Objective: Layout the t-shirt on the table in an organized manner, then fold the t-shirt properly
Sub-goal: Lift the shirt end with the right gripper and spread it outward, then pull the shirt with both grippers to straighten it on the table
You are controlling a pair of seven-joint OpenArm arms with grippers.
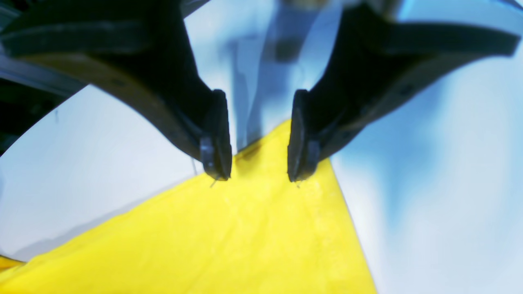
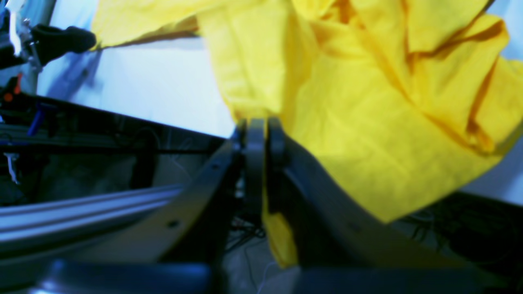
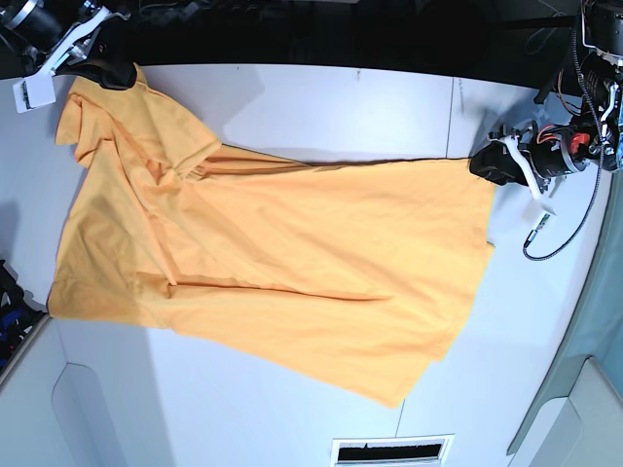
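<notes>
Shirt [image 3: 282, 263] spread across table [image 3: 321, 102] in base view, reaching from far-left corner almost to right side. Collar end bunched at upper left, partly hanging past table edge near right gripper [image 3: 102, 68]. Hem end to the right, its far corner just under left gripper [image 3: 492, 161]. In left wrist view, shirt corner [image 1: 261, 163] lying between left gripper's [image 1: 259, 167] fingertips. Vent [image 3: 392, 450] near table's front edge, below shirt.

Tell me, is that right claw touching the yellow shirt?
Touching. The right wrist view shows the right gripper jaws with t-shirt fabric pinched between them.
</notes>
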